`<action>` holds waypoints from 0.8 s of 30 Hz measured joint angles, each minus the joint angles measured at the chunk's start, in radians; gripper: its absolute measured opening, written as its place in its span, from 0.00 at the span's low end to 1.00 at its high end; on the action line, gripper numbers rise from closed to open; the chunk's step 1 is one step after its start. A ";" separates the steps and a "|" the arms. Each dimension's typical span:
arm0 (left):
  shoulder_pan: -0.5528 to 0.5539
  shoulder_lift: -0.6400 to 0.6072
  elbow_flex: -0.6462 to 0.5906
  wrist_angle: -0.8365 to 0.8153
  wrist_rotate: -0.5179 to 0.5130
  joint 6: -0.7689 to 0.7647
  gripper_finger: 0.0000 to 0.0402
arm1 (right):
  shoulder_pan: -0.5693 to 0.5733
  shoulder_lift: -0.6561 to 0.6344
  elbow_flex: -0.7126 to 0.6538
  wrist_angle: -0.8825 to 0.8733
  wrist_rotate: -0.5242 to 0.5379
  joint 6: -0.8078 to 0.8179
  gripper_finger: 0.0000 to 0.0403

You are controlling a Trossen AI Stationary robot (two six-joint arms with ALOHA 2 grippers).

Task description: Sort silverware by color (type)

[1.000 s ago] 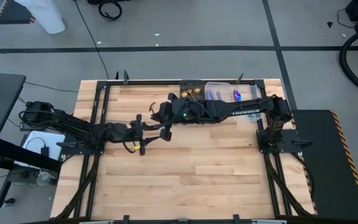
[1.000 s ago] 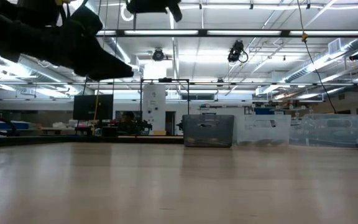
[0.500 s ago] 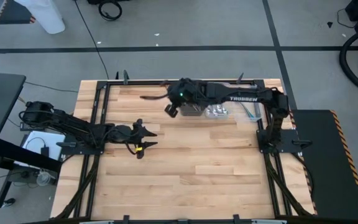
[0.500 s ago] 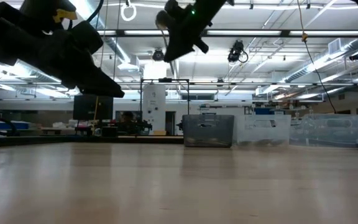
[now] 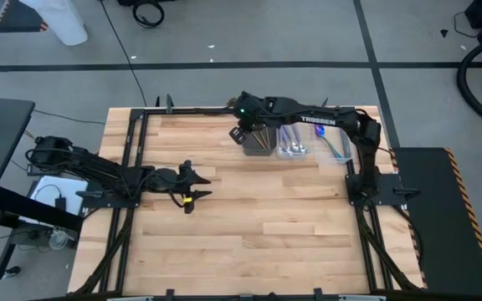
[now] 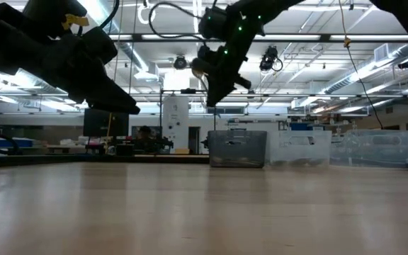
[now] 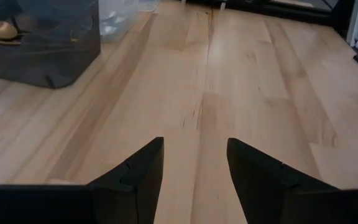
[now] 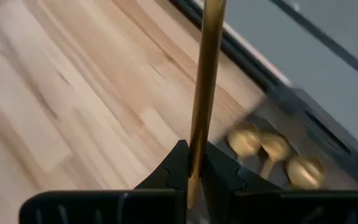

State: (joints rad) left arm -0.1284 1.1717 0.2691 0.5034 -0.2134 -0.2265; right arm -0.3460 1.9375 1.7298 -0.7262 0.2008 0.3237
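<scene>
My right gripper [image 8: 194, 160] is shut on a slim gold utensil [image 8: 205, 74]. It hangs above the far side of the table [image 5: 249, 226], over the dark bin [image 5: 258, 144]; the low view shows it [image 6: 217, 88] above that bin [image 6: 237, 149]. Three gold spoons [image 8: 273, 148] lie in the bin. Silver pieces [image 5: 293, 147] lie in a clear bin beside it. My left gripper [image 7: 194, 149] is open above bare wood left of the table's middle [image 5: 196, 181]. My right gripper pinches the gold utensil's handle [image 8: 197, 148] between its two fingers. The handle runs crosswise to the fingers, up from the fingertips toward the camera. The utensil is lifted clear of the table. Its far end lies outside the wrist view.
Three bins stand in a row at the far right: the dark one, a clear one with silver pieces, and another clear one [image 5: 333, 148] with blue pieces. A gold spoon [image 7: 0, 28] shows in the dark bin in the left wrist view. The near half is bare wood.
My right gripper, shut on the gold utensil, has swung from the table's middle beside my left gripper toward the far edge and right, ending over the dark bin and tipping downward. My left gripper has come down a little and turned slightly.
</scene>
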 joint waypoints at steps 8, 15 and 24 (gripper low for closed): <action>0.000 0.000 0.000 -0.025 0.001 -0.034 0.46 | -0.061 0.053 0.000 -0.103 -0.034 0.015 0.09; 0.000 0.000 0.000 -0.033 0.043 -0.094 0.46 | -0.102 0.058 0.000 -0.162 -0.054 0.017 0.09; -0.020 0.000 0.000 -0.062 0.211 -0.160 0.46 | -0.137 0.056 -0.053 -0.190 -0.159 0.014 0.09</action>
State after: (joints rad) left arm -0.1481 1.1714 0.2687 0.4410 -0.0025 -0.3861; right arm -0.4830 1.9939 1.6769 -0.9160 0.0414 0.3374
